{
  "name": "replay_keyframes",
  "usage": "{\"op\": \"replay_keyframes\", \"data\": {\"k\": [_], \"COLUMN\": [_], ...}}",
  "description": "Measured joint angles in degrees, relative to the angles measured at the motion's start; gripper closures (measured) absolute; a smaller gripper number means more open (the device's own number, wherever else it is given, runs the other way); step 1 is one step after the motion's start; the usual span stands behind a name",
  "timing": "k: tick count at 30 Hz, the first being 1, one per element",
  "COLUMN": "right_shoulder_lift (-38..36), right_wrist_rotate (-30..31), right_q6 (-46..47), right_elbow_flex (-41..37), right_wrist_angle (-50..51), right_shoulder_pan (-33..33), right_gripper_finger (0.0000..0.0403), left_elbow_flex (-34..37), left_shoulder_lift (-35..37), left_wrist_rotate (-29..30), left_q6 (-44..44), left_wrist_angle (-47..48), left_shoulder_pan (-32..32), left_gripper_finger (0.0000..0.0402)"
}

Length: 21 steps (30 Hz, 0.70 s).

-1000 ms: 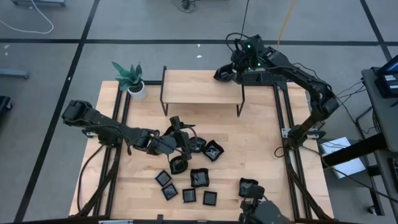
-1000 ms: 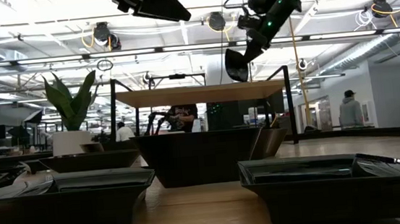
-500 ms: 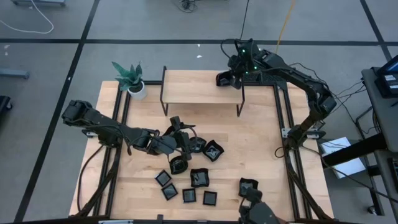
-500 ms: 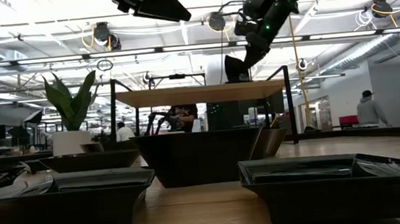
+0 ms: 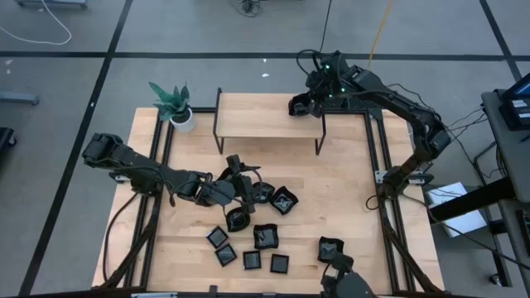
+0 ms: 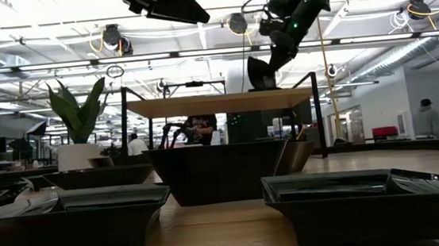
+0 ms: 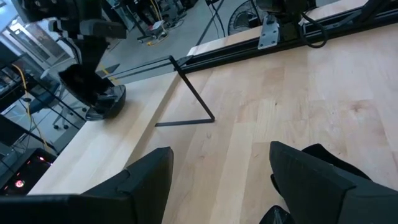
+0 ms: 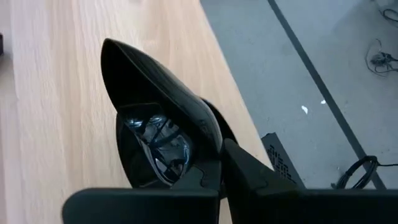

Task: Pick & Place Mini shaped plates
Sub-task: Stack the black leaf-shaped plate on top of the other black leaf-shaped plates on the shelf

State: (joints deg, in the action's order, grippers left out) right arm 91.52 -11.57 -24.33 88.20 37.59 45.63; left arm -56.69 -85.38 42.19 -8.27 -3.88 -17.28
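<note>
My right gripper (image 5: 305, 103) is shut on one black glossy mini plate (image 5: 296, 107) at the right end of the raised wooden shelf (image 5: 265, 116). In the low view the plate's (image 6: 261, 75) underside is at the shelf top (image 6: 202, 102); I cannot tell whether they touch. Several more mini plates (image 5: 265, 236) lie on the table's middle and near part. Above them, my left gripper (image 5: 245, 187) hangs open with nothing between its fingers (image 7: 149, 180). My right gripper pinches the plate's rim (image 8: 208, 163) between its two fingers, one on the glossy inner side and one on the outer side. The fingers slant down from the table's right and far side. The plate sits tilted in the hold, its hollow toward the wrist camera.
A potted green plant (image 5: 174, 103) stands at the table's far left corner. The shelf stands on thin black legs (image 5: 320, 136) along the far edge. One plate (image 5: 330, 248) lies apart near the front edge. Bare wood (image 5: 348, 182) lies right of the plates.
My right gripper has tipped a little and come down slightly toward the shelf's right end, still shut on the plate. The plate has gone from hanging tilted above the shelf to standing flatter at the shelf top.
</note>
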Motion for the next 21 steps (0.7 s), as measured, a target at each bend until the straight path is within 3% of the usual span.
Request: {"op": "replay_keyframes", "data": {"k": [2, 7, 10, 16, 21], "right_shoulder_lift": [-0.8, -2.0, -2.0, -2.0, -2.0], "right_wrist_rotate": [0.2, 0.9, 0.6, -6.7, -6.3], "right_q6": [3.5, 22.5, 25.4, 34.1, 40.3], "right_elbow_flex": [0.0, 0.0, 0.0, 0.0, 0.0], "right_wrist_angle": [-0.5, -3.7, -3.5, -4.0, 0.0], "right_shoulder_pan": [0.0, 0.0, 0.0, 0.1, 1.9], "right_gripper_finger": [0.0403, 0.0403, 0.0403, 0.0403, 0.0403], "left_elbow_flex": [0.0, 0.0, 0.0, 0.0, 0.0], "left_shoulder_lift": [0.0, 0.0, 0.0, 0.0, 0.0], "left_wrist_rotate": [-0.2, -0.2, -0.2, 2.0, 4.7], "left_q6": [0.0, 0.8, 1.6, 1.3, 1.3], "left_wrist_angle": [0.0, -0.1, -0.1, -0.1, 0.0], "left_shoulder_pan": [0.0, 0.0, 0.0, 0.0, 0.0], "left_gripper_finger": [0.0133, 0.0133, 0.0133, 0.0133, 0.0133]}}
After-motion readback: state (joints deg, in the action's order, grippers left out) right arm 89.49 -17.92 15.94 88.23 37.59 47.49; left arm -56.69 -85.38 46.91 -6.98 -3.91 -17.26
